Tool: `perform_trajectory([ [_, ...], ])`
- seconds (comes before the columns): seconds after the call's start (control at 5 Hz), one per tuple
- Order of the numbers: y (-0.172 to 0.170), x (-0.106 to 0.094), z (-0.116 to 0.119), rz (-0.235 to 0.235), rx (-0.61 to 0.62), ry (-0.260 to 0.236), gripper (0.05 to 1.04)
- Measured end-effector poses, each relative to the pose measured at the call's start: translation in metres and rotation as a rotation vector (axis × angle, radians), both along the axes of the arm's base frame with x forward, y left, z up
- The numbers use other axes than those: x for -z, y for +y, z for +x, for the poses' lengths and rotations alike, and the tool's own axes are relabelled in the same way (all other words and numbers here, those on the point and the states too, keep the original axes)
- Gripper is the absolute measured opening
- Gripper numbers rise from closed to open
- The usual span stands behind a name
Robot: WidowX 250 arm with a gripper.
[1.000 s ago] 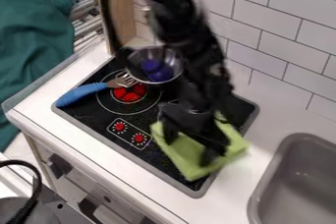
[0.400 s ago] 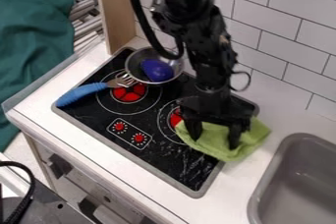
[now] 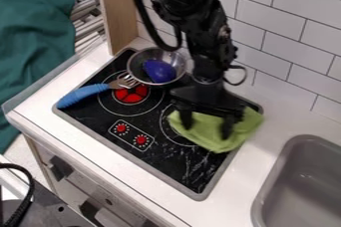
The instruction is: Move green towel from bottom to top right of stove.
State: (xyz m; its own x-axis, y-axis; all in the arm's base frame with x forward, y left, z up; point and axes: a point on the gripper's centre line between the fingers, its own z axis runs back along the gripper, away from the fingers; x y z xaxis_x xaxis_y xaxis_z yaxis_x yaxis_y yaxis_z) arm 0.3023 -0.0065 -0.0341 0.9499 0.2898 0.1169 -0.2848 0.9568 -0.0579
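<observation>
So the claw (image 3: pixel 206 131) is hanging wide open right over the towel (image 3: pixel 216 144), fingers spread.
The towel's lying rumpled on the right side of the stove (image 3: pixel 180 164), partly covering a burner and poking over the rim, while a blue-handled fork (image 3: pixel 83 94) is resting near the bowl (image 3: pixel 178 61).

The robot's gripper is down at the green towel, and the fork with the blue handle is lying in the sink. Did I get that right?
Not quite: the fork is in a different place. The camera view shows it lying on the black stove, beside the metal bowl. The gripper is indeed down at the green towel.
</observation>
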Motion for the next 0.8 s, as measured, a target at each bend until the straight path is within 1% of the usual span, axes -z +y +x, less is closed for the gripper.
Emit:
perform_trajectory([
  [0.2,-0.005,-0.019,-0.004,0.057,0.038,-0.018,0.999],
  [0.4,-0.012,-0.040,-0.011,0.099,0.023,-0.016,0.999],
  [0.6,-0.014,-0.046,-0.014,0.085,0.026,-0.018,0.999],
  [0.8,-0.016,-0.046,-0.015,0.067,0.046,-0.009,0.999],
])
